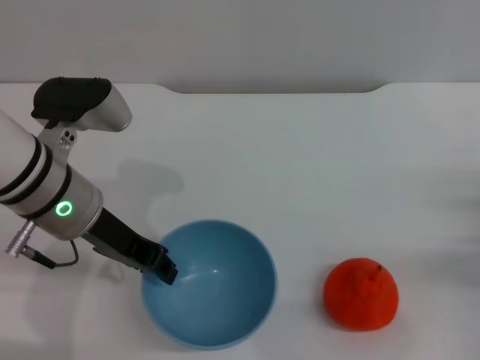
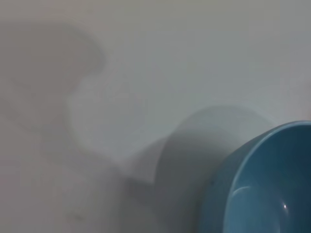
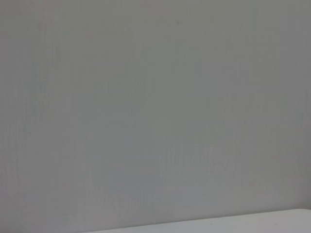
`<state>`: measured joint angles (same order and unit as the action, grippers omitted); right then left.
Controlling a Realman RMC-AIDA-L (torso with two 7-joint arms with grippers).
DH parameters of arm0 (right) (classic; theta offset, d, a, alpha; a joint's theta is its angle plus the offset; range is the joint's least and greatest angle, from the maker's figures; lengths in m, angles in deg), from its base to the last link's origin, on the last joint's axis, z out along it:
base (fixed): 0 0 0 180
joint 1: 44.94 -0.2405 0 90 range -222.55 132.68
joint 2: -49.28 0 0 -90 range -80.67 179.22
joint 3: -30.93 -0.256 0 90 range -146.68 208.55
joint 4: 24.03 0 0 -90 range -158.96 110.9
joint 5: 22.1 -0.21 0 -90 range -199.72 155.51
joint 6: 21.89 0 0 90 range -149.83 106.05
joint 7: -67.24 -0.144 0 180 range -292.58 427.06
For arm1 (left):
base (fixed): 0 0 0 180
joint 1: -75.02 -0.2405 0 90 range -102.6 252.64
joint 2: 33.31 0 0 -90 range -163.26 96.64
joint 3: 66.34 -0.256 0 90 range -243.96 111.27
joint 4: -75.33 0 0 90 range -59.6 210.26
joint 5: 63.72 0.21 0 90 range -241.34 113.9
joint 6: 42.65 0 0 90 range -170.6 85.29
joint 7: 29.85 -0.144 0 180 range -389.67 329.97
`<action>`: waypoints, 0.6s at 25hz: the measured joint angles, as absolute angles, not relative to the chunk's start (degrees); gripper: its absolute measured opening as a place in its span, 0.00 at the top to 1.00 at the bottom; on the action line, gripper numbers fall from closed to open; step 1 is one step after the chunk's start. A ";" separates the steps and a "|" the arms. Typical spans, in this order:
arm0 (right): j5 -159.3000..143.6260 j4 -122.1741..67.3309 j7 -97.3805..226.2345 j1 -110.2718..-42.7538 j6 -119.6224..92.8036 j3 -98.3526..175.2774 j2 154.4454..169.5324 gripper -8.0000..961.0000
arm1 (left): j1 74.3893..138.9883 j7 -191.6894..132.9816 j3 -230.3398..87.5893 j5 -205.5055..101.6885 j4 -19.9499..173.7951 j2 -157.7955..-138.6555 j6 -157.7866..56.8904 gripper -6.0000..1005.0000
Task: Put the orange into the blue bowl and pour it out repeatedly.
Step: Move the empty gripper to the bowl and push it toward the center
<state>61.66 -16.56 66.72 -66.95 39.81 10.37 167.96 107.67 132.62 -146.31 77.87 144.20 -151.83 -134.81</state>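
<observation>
Left gripper [image 1: 163, 268] at left rim of blue bowl [image 1: 217, 300], dark fingers over rim edge; clamped or not, cannot tell. Bowl upright on white table [image 1: 300, 150], nothing inside. Orange [image 1: 361, 294] on table right of bowl, well apart from fingers. Right gripper out of sight.

The left arm [image 1: 41, 187] is white with 3 black bands, a glowing green ring, a grey cable plug and a black-capped camera housing; its gripper [image 1: 154, 264] is black.
</observation>
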 joint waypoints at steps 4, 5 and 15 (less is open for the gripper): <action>61.64 -16.56 66.71 -66.81 39.82 10.37 167.93 0.44 | 107.41 132.23 -146.20 76.94 144.03 -151.73 -134.94 0.71; 61.63 -16.56 66.71 -66.77 39.84 10.37 167.93 0.44 | 107.31 132.22 -146.17 76.69 144.01 -151.70 -134.93 0.74; 61.56 -16.56 66.71 -66.49 39.90 10.01 168.00 0.44 | 107.73 132.54 -146.65 76.87 143.60 -151.79 -134.48 0.95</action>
